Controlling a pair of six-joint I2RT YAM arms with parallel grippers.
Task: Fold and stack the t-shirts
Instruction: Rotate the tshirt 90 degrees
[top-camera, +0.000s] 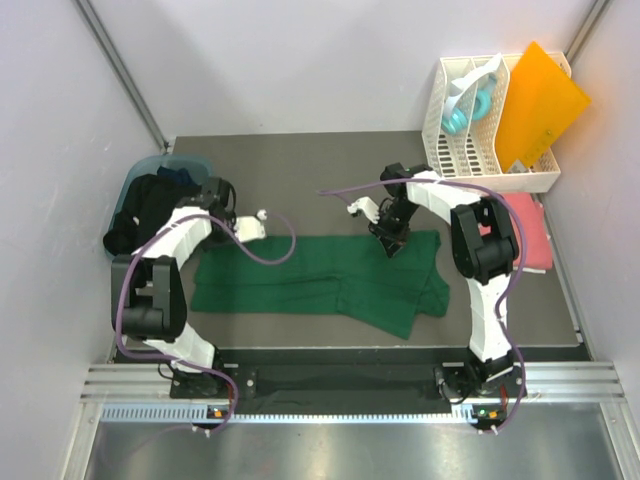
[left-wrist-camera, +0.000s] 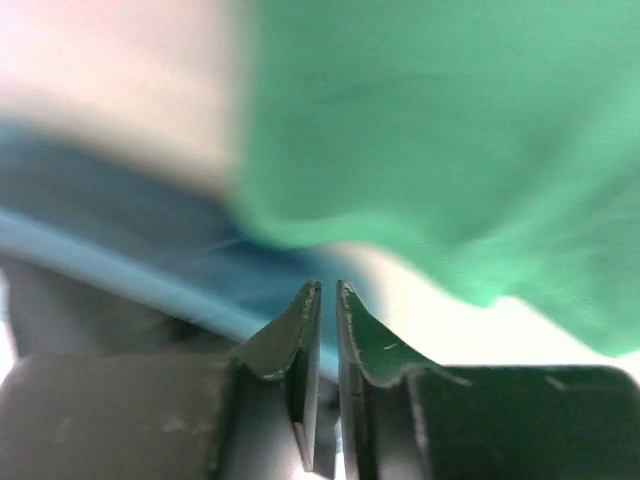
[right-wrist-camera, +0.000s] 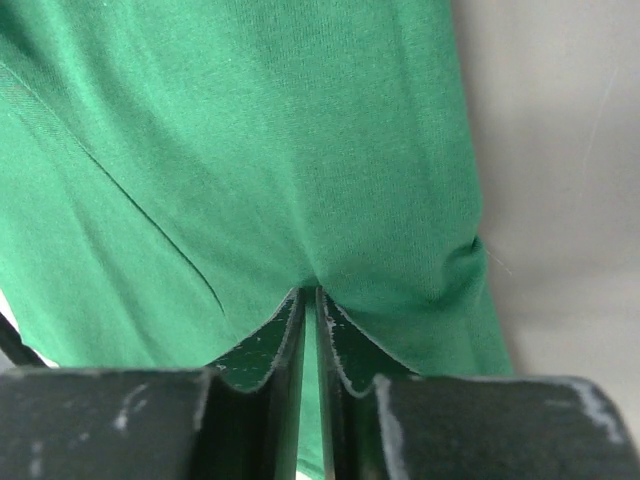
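We see the dark green t-shirt (top-camera: 320, 282) spread flat mid-table (top-camera: 300, 160), our left gripper (left-wrist-camera: 329, 287) parted a crack and empty over its left end, our right gripper (right-wrist-camera: 310, 293) nearly closed at its far right edge, grip unclear.

The top view looks down from above the near edge over the whole counter (top-camera: 300, 160). Wrist views peer past the left hand (left-wrist-camera: 328, 290) and right hand (right-wrist-camera: 310, 293), close to the green t-shirt (right-wrist-camera: 250, 150) all three share.
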